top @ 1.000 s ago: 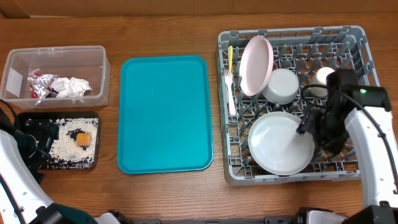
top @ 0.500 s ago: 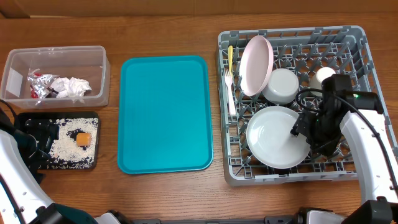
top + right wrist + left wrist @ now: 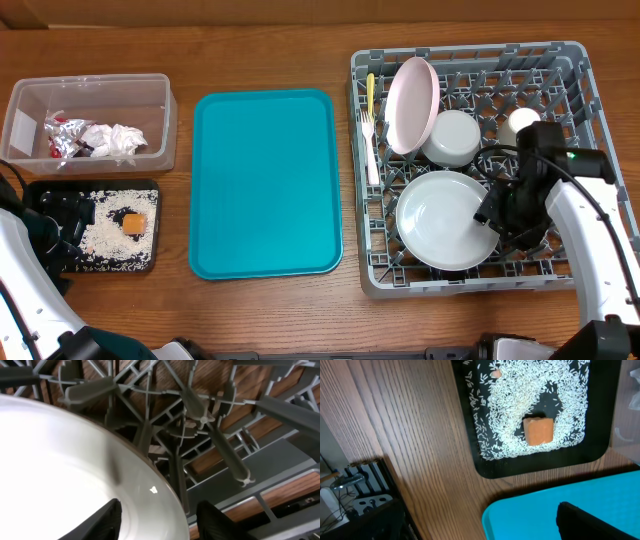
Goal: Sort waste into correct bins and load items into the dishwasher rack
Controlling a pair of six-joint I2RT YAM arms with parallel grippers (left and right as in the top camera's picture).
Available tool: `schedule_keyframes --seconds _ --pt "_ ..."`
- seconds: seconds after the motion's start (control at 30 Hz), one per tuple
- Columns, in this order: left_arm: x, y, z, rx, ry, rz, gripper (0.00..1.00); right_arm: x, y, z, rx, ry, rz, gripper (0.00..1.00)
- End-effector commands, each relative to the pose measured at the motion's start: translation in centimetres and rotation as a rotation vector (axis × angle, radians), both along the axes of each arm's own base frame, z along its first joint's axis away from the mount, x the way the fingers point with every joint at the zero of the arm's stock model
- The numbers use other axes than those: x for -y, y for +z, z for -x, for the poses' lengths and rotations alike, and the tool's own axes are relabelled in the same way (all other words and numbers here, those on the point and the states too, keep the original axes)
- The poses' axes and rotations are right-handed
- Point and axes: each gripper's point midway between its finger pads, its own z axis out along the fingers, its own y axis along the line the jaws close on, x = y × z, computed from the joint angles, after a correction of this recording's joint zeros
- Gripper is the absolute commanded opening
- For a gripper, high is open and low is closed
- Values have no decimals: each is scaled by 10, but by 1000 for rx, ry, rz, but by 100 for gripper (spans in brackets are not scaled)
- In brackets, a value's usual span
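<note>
The grey dishwasher rack point(image 3: 465, 52) holds a pale pinkish plate point(image 3: 412, 105) on edge, a white bowl point(image 3: 452, 138), a small white cup point(image 3: 522, 122), a yellow spoon point(image 3: 370, 92) and a white fork point(image 3: 367, 140). The pale grey-green plate point(image 3: 440, 220) lies flat in its front part. My right gripper point(image 3: 490, 214) is at that plate's right rim. In the right wrist view its jaws point(image 3: 165, 522) straddle the rim of the plate point(image 3: 60, 460), apart, one fingertip point(image 3: 107, 517) over the plate. My left gripper point(image 3: 60, 222) hangs wide open and holds nothing, at the black tray's point(image 3: 40, 190) left end.
The clear tub point(image 3: 150, 85) holds the napkin point(image 3: 115, 138), foil wrapper point(image 3: 62, 138) and a bit of red. Rice point(image 3: 530, 400) and an orange cube point(image 3: 538, 431) lie in the black tray point(image 3: 540, 464). The teal tray point(image 3: 265, 180) is bare. Rack pegs point(image 3: 222, 455) stand beside the right fingers.
The grey-green plate has slid a little up and left in the rack. The right jaws have narrowed and the gripper sits slightly further left. The left arm has stayed still.
</note>
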Motion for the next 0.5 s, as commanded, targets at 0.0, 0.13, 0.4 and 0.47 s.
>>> schedule_keyframes --seconds 0.0,0.13,0.4,0.47 --pt "0 2 2 1 8 -14 100 0 -8 3 -7 -7 -2 48" --pt "0 2 2 1 8 -14 100 -2 -18 2 3 -9 -14 36" --pt "0 2 2 1 8 -14 100 -2 -14 -8 41 -18 -15 4" --pt "0 2 2 1 8 -14 100 -1 -7 -13 55 -18 -10 4"
